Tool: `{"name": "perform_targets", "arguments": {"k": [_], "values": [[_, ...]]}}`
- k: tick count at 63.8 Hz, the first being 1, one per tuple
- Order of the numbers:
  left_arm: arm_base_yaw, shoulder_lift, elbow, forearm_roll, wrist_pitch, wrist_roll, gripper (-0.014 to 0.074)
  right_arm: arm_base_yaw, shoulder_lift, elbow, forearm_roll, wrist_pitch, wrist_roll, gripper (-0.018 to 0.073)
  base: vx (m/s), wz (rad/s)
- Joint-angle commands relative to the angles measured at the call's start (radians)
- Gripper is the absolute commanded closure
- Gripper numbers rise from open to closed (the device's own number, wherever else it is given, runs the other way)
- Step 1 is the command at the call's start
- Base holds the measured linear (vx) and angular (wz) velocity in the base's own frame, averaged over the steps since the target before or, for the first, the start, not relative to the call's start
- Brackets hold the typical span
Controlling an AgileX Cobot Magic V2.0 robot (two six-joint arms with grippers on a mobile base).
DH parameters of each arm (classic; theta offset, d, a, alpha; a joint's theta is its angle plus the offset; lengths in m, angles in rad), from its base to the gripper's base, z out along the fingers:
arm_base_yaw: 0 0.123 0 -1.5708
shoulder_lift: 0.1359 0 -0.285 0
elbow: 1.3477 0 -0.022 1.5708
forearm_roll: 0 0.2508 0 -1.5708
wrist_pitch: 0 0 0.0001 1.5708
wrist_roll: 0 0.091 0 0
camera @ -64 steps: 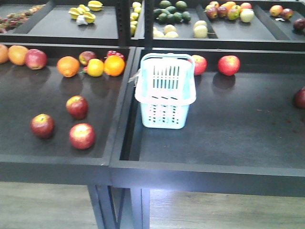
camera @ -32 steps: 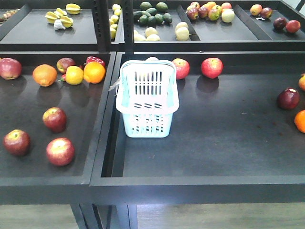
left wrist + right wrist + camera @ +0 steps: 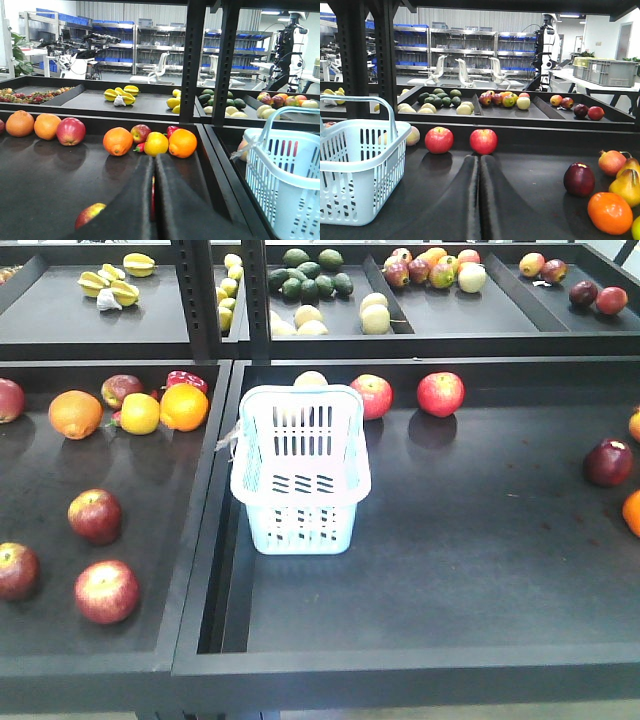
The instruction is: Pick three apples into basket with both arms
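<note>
Looking down on two dark trays set side by side, the left tray (image 3: 60, 460) and the right tray (image 3: 480, 540). The pale blue basket (image 3: 300, 525) stands upright in the right tray, close against its left wall and toward the back.

On the left wrist camera, the left gripper (image 3: 153, 162) fills the bottom of the view. Its jaws are drawn together with only a thin slit between them, nothing is clamped, and it points across the left tray. The right gripper (image 3: 480, 161) has its jaws pressed together as well, holding nothing. It points across the right tray with the basket off to its left.

All three dark red apples sit in the near half of the left tray, well apart from the basket. There's the far apple (image 3: 95, 516), the left apple (image 3: 17, 570) at the picture's edge, and the near apple (image 3: 106, 591), none of them touching. Behind them, oranges (image 3: 184, 407) line the back. A scrap of clear plastic (image 3: 230, 437) hangs off the basket's rim.
</note>
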Motion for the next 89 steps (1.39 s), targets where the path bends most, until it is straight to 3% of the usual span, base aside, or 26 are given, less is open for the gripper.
{"name": "perform_targets", "arguments": {"k": [1,89], "values": [[-0.001,-0.014,0.024,-0.007,-0.077,-0.001,0.0603,-0.004,-0.010,0.014,-0.006,-0.077,-0.004,0.0564,0.10,0.01],[-0.001,-0.014,0.024,-0.007,-0.077,-0.001,0.0603,-0.004,-0.010,0.014,-0.006,-0.077,-0.004,0.0564,0.07,0.02]]}}
